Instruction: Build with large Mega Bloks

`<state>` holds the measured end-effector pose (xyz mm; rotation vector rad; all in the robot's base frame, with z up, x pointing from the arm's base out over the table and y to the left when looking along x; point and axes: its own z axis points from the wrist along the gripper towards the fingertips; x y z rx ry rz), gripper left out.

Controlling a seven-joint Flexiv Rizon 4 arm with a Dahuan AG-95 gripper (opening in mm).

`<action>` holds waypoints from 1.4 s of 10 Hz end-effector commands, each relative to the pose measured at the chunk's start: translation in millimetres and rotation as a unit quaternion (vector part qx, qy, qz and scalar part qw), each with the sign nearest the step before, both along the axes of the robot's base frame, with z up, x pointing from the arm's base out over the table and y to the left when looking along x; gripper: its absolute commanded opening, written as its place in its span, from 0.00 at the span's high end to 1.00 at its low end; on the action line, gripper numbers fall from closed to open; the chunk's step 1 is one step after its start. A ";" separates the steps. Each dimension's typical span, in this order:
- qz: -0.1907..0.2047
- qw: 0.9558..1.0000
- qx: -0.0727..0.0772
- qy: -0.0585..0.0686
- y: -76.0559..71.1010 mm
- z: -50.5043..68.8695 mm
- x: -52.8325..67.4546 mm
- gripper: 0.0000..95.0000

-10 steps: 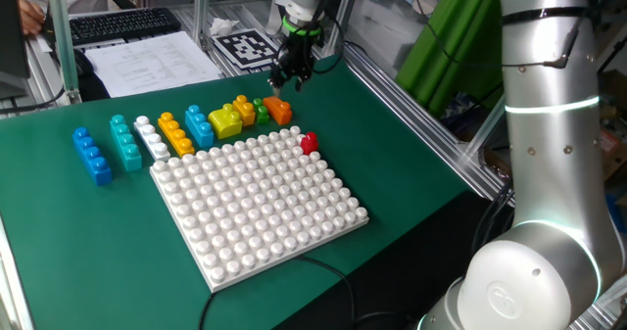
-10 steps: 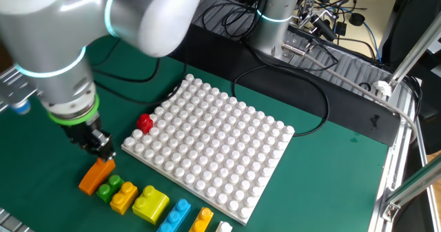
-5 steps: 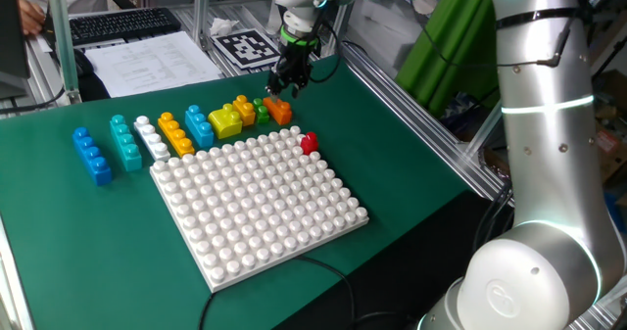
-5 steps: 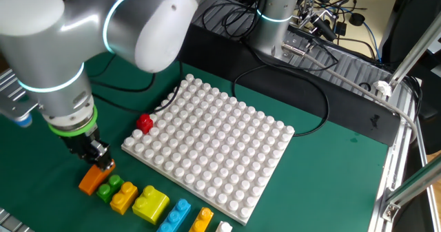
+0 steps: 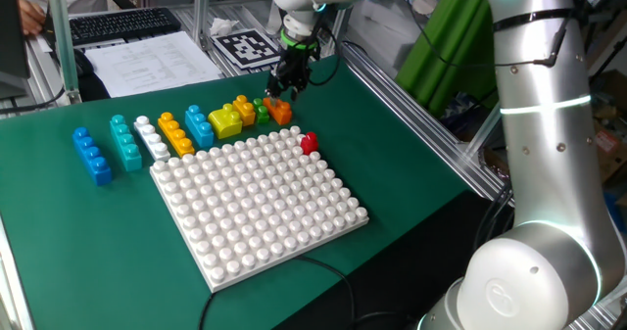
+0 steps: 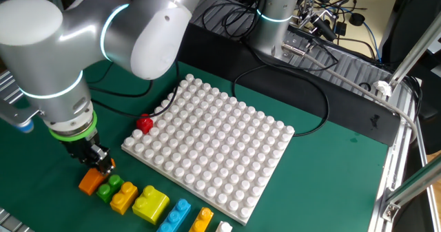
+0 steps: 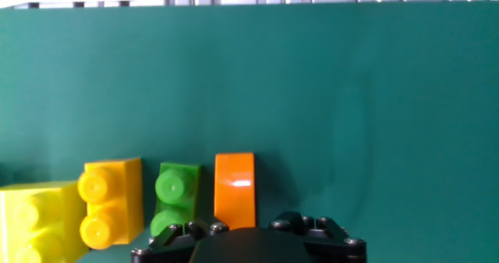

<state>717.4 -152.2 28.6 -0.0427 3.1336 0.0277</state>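
Note:
A smooth orange brick [image 5: 280, 111] lies at the right end of a row of Mega Bloks behind the white baseplate [image 5: 260, 203]. My gripper [image 5: 285, 88] is down on its far end and appears open. In the other fixed view the gripper [image 6: 102, 166] sits on the orange brick [image 6: 87, 183], which rests on the mat. The hand view shows the orange brick [image 7: 235, 189] running under the hand, beside a green brick [image 7: 175, 197] and a yellow-orange one [image 7: 109, 204]. A small red brick [image 5: 310, 142] stands at the baseplate's far corner.
The row continues left with a green brick, a yellow-orange one, a yellow one [image 5: 224, 122], a blue one [image 5: 199, 127], an orange one [image 5: 175, 134], a white one [image 5: 151, 137], a teal one [image 5: 124, 141] and a blue one [image 5: 92, 156]. A metal frame rail [image 5: 411, 124] borders the mat on the right.
The gripper has come down to the orange brick's end; the brick still lies on the mat beside the green brick.

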 end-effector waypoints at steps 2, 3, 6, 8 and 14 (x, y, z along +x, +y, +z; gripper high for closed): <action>0.011 1.000 0.017 -0.002 -0.3 -5.9 -0.8 0.60; 0.019 1.000 0.016 -0.003 -0.4 -6.5 -1.0 1.00; 0.009 1.000 0.012 0.003 6.1 -2.2 -1.0 1.00; -0.008 1.000 0.002 0.012 19.4 14.4 -1.4 1.00; -0.038 0.998 -0.023 0.051 31.4 75.6 -50.7 1.00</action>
